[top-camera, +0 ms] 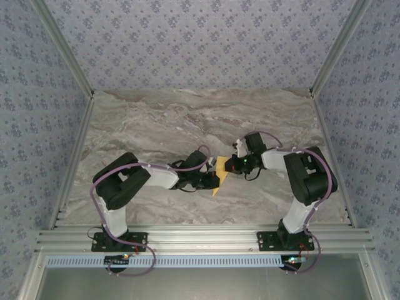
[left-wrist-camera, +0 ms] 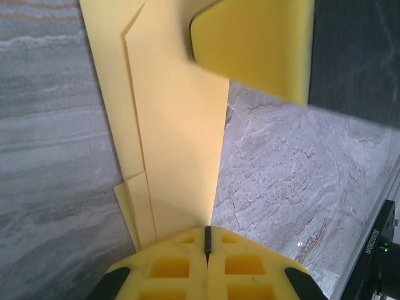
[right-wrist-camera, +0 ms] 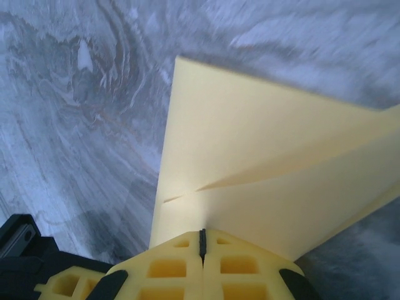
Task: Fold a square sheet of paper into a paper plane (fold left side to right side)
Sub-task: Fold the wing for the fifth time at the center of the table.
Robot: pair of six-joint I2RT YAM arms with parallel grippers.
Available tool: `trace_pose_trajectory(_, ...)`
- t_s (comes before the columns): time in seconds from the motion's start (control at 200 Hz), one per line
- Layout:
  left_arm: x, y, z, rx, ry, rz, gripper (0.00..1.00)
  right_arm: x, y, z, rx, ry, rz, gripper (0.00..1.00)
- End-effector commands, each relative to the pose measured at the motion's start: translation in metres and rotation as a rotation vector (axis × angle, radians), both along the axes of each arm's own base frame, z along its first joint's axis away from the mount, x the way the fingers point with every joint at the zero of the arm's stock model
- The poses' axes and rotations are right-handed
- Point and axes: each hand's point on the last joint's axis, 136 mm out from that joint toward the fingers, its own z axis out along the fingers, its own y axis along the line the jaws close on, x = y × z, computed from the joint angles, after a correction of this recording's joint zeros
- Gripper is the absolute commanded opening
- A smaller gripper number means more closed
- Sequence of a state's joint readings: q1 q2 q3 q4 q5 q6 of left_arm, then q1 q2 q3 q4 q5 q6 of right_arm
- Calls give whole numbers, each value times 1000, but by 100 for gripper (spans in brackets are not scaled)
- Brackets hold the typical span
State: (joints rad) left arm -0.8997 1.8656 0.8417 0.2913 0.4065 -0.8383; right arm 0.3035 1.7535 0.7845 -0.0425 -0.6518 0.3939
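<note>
The yellow-orange paper (top-camera: 219, 176), folded and creased into a narrow pointed shape, lies between the two arms on the table's middle. My left gripper (top-camera: 211, 180) is shut on its lower part; in the left wrist view the folded paper (left-wrist-camera: 175, 125) runs up from the closed left gripper (left-wrist-camera: 207, 240), with several layered edges on its left. My right gripper (top-camera: 230, 165) is shut on the upper part; in the right wrist view the paper (right-wrist-camera: 269, 169) spreads out from the closed right gripper (right-wrist-camera: 202, 240), a fold line crossing it. A yellow finger (left-wrist-camera: 256, 44) of the right gripper shows at the top of the left wrist view.
The marble-patterned table (top-camera: 187, 119) lies under the paper, with bare surface behind and to both sides. Aluminium rails (top-camera: 200, 237) run along the near edge by the arm bases. Patterned walls enclose the back and sides.
</note>
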Motion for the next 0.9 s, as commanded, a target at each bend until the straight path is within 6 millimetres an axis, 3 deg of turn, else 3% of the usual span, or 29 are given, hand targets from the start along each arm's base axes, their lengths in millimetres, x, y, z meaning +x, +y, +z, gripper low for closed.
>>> trace_pose_trajectory(0.0, -30, 43, -59, 229, 129, 10, 1, 31, -34, -14, -111, -47, -80, 1)
trace_pose_trajectory(0.38, -30, 42, -56, 221, 124, 7, 1, 75, -76, -14, -89, -43, -177, 1)
trace_pose_trajectory(0.555, -26, 35, -47, 193, 106, 5, 1, 93, -80, 18, -48, -103, -205, 1)
trace_pose_trajectory(0.74, -21, 30, -35, 162, 85, 7, 2, 69, -73, 59, -40, -182, -184, 2)
trace_pose_trajectory(0.894, -19, 27, -30, 151, 75, 6, 3, 21, -37, 54, 19, -143, -103, 2)
